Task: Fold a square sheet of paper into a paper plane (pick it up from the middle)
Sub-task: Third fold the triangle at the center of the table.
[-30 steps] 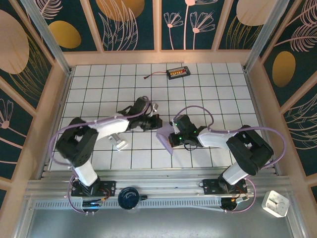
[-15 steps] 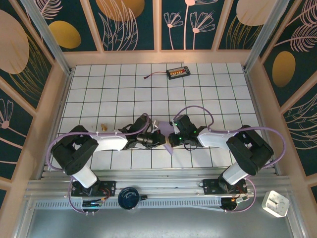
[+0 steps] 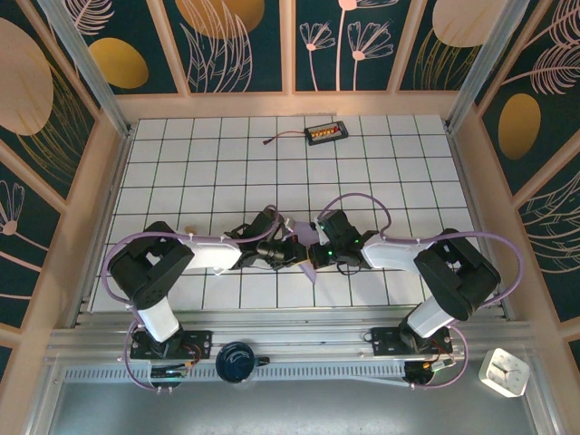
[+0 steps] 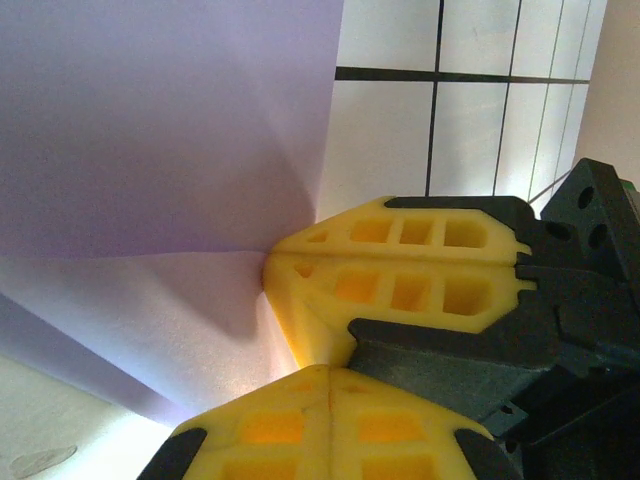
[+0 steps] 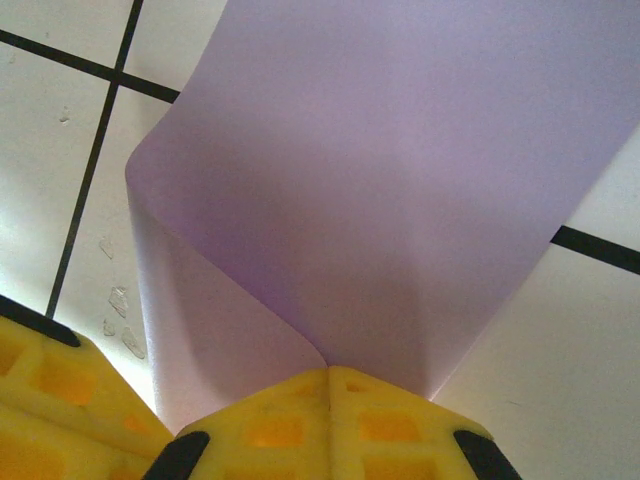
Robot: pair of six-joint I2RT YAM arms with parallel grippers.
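Just ahead of the tips, clamps the thin, pale lavender square sheet of paper (image 5: 380,180) in the right gripper (image 5: 328,375), crease running straight out from those jaws, with the left gripper (image 4: 330,375) pressed shut, seemingly empty, just beside that crease, well placed to press it.

Left arm (image 3: 195,255): stretched low toward centre.
Left tool (image 3: 292,253): closed tight.
Right arm (image 3: 399,252): reaching left, low.
Right tool (image 3: 314,255): clamped shut, just beside Left tool.

Left fingers (image 4: 270,432) now at the paper sheet (image 4: 150,120)
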